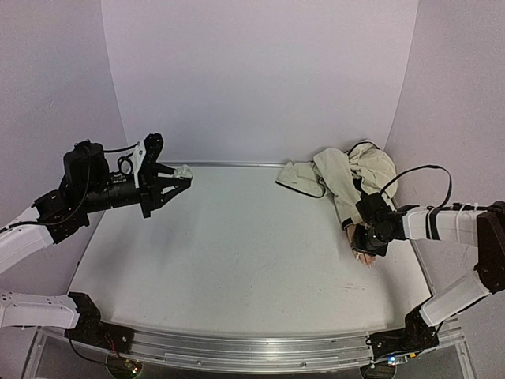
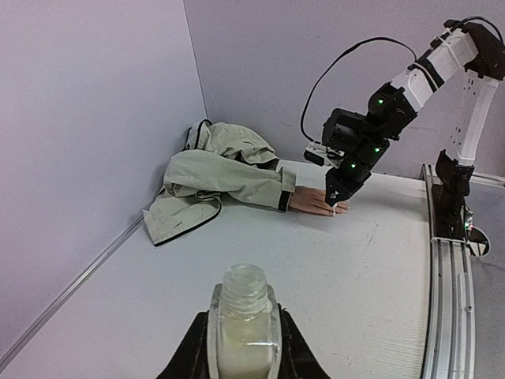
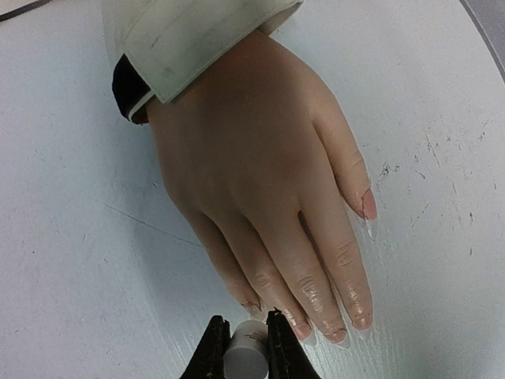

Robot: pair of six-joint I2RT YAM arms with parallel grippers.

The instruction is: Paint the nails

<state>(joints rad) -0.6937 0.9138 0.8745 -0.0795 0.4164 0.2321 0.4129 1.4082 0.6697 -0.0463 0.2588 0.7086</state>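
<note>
- Peach-toned, smooth and faintly glossy like moulded plastic, the mannequin hand (image 3: pixel 260 166) lies palm down and flat on the table (image 3: pixel 63 260). Its fingers are slightly spread, a pose that turns every nail upward for a brush.
- Its nails (image 3: pixel 336 335) are tiny, long ovals at the fingertips, on the table's right side directly under the right arm's tool. The nail on the short outer digit (image 3: pixel 368 204) is clearly pink. The rest look shiny with only a hint of colour, so I judge the painting partly done.
- Black and narrow-set, the right gripper (image 3: pixel 245 338) hangs just beside the fingertips, clamped on a small white cylinder (image 3: pixel 243 357). This is probably the brush cap; the bristles are out of view.
- Beige woven cloth, creased and soft, makes the jacket sleeve (image 3: pixel 189 35), whose cuff covers the wrist over a dark band (image 3: pixel 125 87). The rest of the jacket (image 1: pixel 347 170) is heaped in the back right corner, which likely helps hold the hand in place.
- Translucent with a pale fill, the small bottle (image 2: pixel 245 304) sits pinched upright in the left gripper (image 2: pixel 245 347). It is held off the table at the left, well apart from the hand.
- Its ribbed neck is uncapped, seemingly kept level and within reach for dipping.
- Matt white and lightly scuffed, the table shows up the skin tone well.
</note>
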